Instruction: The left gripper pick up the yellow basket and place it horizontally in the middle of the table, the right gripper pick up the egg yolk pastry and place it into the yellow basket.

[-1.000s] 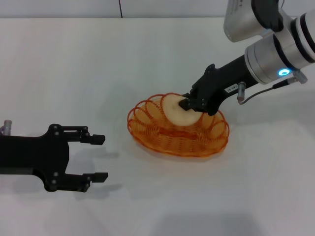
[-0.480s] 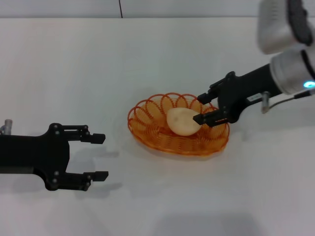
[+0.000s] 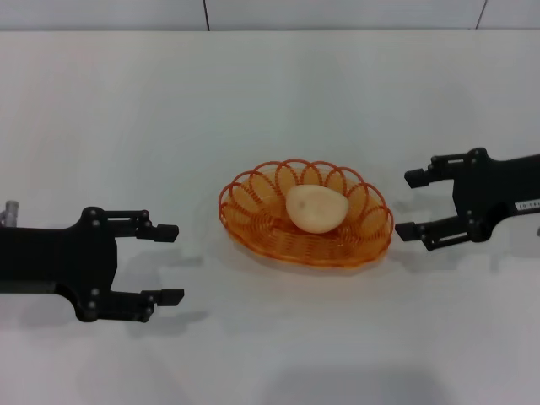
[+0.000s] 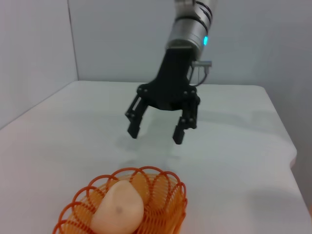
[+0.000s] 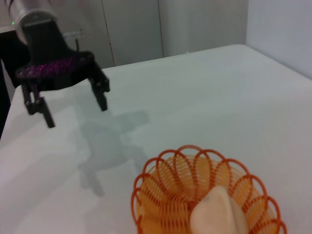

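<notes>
The yellow basket (image 3: 305, 227) lies flat in the middle of the table (image 3: 270, 101). The egg yolk pastry (image 3: 315, 208) rests inside it. My right gripper (image 3: 408, 203) is open and empty, just off the basket's right end, apart from it. My left gripper (image 3: 171, 262) is open and empty at the left, a short way from the basket. The left wrist view shows the basket (image 4: 122, 207) with the pastry (image 4: 118, 209) and the right gripper (image 4: 156, 131) beyond. The right wrist view shows the basket (image 5: 204, 195), the pastry (image 5: 219, 214) and the left gripper (image 5: 73, 109).
A wall with a dark seam (image 3: 205, 14) runs along the table's far edge. White tabletop lies all around the basket.
My right gripper let go of the pastry, which now lies in the basket, and drew back to the right, off the basket. The left arm has barely moved.
</notes>
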Motion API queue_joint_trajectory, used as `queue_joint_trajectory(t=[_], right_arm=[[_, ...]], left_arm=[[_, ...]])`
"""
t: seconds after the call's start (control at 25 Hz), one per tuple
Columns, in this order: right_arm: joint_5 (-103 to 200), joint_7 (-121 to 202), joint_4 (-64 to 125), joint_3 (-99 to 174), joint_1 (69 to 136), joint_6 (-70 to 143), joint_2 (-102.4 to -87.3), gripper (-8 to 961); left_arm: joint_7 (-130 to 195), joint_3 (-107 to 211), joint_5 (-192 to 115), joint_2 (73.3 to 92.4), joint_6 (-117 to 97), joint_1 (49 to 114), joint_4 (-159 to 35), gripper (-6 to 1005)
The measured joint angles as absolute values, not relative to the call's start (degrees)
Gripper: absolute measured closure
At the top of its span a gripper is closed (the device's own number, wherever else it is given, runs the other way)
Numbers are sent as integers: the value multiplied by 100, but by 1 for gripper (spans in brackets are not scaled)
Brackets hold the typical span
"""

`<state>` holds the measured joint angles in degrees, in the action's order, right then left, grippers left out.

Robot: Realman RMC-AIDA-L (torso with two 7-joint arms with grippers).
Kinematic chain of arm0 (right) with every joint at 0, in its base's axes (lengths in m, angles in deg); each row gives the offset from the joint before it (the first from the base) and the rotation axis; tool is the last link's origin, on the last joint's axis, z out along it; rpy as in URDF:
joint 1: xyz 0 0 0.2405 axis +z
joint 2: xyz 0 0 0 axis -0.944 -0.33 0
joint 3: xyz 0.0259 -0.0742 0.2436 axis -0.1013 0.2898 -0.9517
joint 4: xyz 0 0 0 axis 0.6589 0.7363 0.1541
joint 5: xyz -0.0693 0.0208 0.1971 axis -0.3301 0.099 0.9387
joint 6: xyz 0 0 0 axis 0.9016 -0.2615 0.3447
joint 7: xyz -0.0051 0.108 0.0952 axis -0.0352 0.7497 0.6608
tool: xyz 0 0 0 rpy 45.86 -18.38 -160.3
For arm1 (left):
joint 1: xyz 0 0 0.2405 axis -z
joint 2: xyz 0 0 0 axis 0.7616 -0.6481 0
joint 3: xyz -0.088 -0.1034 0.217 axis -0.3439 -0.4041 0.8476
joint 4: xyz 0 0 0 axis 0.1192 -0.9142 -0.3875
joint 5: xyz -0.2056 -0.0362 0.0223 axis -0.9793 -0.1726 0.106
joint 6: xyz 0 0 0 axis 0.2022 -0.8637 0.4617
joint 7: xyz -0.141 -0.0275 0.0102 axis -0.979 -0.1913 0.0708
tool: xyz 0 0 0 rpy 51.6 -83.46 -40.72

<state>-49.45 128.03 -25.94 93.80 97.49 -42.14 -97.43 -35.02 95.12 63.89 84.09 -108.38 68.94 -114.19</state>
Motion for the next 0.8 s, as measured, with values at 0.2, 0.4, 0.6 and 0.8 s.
queue_joint_trajectory(t=[0.2, 0.4, 0.6, 0.8], right_arm=[[-4850, 12360, -2215, 9135, 9709, -4392, -9734, 152], [-4784, 11971, -1913, 8692, 9706, -4658, -9712, 154], [-4782, 11798, -1691, 8446, 9703, -4812, -9615, 155], [-4797, 11784, -1640, 8359, 9701, -4847, -9569, 156]], left_arm=[[-3509, 9505, 6414, 8374, -10758, 6940, -11394, 270], [-3477, 9505, 6414, 8225, -10673, 7139, -11023, 270], [-3434, 9497, 6393, 8113, -10707, 7257, -10809, 270], [-3432, 9438, 6388, 8111, -10720, 7282, -10825, 270]])
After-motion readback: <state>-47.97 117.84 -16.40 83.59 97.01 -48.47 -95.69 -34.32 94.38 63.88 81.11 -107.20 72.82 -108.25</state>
